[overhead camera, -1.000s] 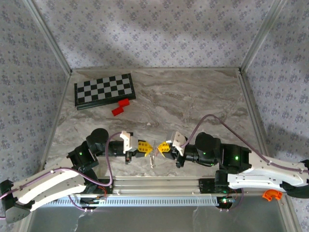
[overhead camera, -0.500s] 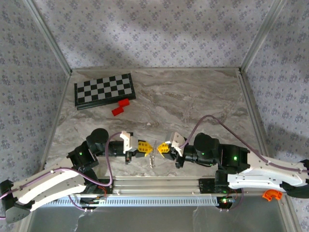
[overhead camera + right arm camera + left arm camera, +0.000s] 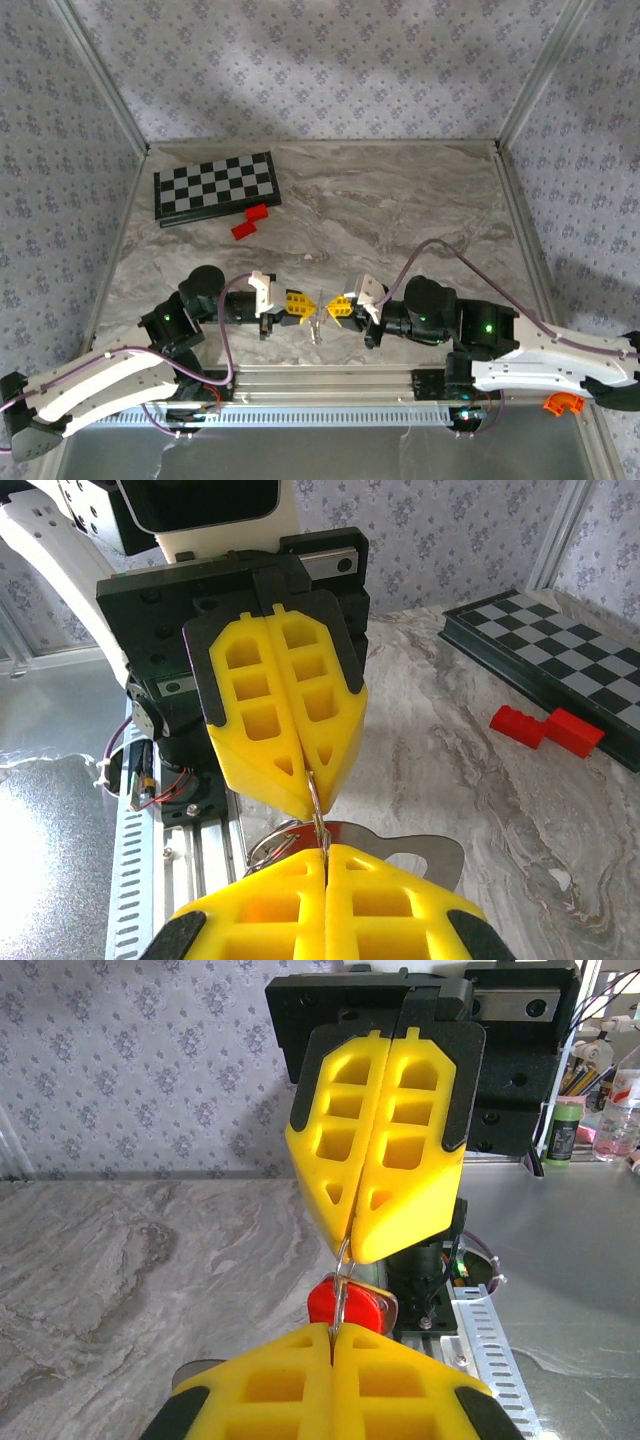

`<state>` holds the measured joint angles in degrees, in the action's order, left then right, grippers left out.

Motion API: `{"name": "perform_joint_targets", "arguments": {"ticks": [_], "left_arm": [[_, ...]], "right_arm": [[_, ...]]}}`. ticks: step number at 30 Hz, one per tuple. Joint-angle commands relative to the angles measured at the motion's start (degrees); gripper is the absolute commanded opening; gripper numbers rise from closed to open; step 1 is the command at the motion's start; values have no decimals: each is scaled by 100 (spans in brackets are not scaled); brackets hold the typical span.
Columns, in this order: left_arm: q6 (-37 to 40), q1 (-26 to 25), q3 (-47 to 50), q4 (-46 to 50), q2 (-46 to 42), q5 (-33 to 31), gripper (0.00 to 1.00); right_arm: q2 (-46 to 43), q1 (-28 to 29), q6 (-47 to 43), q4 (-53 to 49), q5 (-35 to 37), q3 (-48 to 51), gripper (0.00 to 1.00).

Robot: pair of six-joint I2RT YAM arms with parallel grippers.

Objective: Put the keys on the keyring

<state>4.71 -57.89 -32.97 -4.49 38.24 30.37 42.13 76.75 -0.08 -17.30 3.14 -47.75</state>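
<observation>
My two grippers meet tip to tip above the table's near edge. Between them the keyring [image 3: 318, 312] shows as a thin silvery wire loop. The left gripper [image 3: 333, 1332] is shut on the keyring [image 3: 343, 1285]. The right gripper [image 3: 325, 852] is shut on the other side of the keyring [image 3: 317, 805]. A red-headed key [image 3: 362, 1305] hangs on the loop just behind the wire. In the right wrist view the key [image 3: 345, 832] sits under the loop beside a flat silvery piece with a hole [image 3: 435, 855]. More wire coils [image 3: 272, 845] lie to the left.
A black-and-white chessboard [image 3: 216, 187] lies at the back left with two red blocks [image 3: 250, 222] in front of it. An aluminium rail [image 3: 330, 385] runs along the near edge under the grippers. An orange piece [image 3: 562, 403] sits at the far right.
The right arm's elbow and cable have shifted slightly. Both grippers stay shut on the ring in the same spot.
</observation>
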Motion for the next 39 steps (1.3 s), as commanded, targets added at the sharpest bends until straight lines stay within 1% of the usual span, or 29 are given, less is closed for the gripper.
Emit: {"name": "perform_joint_targets", "arguments": {"ticks": [1,11,20,39], "left_arm": [[63,-34,-84,-261,-115,-31,0],[66,-38,-69,-263,-141,-43,0],[65,-38,-83,-262,-132,-22,0],[65,-38,-60,-272,-141,-31,0]], "right_arm": [[-3,-11,-14,115,-149,2,0],[-161,-11,16,25,-96,-9,0],[14,-37,-27,-3,-176,-68,0],[-12,-110,-63,129,-138,-100,0]]}}
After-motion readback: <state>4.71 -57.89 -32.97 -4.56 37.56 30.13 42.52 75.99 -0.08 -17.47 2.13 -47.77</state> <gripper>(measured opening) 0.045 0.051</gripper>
